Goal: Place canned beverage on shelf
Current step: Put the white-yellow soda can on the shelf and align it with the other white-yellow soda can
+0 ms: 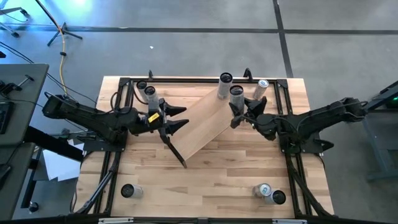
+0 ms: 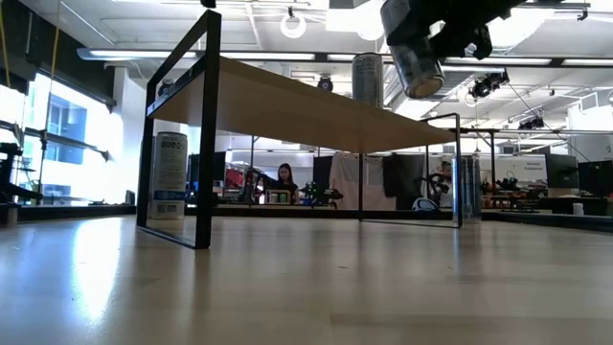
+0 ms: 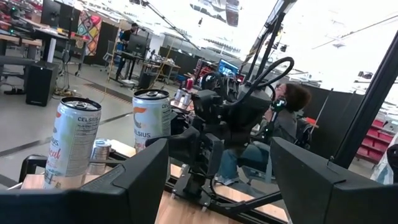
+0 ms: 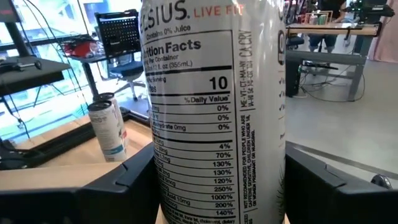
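Butcher-block tabletop (image 1: 211,186) carries the pale wood shelf (image 1: 205,124); right hand (image 1: 239,112), clamped on an upright white-labelled can (image 4: 214,112), hovers over the shelf's right end; left hand (image 1: 177,118) gapes empty.

shelf (image 1: 205,124) top: near half bare, open to approach; far end blocked by one upright can (image 1: 224,86); another can (image 1: 260,89) stands just beside it

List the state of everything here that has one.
shelf: standing on its brackets.
can on shelf: upright.
held can: upright, raised above the shelf.
right end effector: closed on the held can.
left end effector: open, empty.
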`<state>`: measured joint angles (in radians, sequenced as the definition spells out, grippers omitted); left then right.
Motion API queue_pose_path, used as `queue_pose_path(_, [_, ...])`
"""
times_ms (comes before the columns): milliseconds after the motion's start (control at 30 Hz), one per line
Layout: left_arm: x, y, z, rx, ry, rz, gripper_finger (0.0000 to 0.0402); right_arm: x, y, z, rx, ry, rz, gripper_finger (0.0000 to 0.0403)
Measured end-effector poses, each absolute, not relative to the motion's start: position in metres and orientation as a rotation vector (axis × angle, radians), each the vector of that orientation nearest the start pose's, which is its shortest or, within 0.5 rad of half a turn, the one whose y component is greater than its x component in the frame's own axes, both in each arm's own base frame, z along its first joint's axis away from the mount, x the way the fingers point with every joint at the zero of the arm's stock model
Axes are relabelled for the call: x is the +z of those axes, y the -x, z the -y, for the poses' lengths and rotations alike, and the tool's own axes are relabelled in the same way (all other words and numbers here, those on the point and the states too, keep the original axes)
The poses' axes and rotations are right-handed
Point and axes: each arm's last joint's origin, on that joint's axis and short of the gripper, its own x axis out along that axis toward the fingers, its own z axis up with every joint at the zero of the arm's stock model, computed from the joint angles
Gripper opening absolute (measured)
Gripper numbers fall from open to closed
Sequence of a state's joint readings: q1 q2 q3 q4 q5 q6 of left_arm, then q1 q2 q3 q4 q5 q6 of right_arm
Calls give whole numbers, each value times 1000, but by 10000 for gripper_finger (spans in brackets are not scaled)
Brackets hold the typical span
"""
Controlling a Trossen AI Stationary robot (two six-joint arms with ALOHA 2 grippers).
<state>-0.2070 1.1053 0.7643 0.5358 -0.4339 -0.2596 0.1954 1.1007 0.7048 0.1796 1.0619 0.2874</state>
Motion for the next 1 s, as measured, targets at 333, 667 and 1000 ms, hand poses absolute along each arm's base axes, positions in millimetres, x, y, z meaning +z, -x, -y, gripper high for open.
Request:
queue_pose_path(333, [332,-242,38,201,319,215,251,258,-217,-18,-799,-191,90,241])
queue_pose_path(667, [333,-242,38,224,324,225,251,252,-220,-5,-825,-101,29,241])
queue_pose_path(1000, [333,-242,38,224,323,225,251,243,-227,3,-846,-136,13,241])
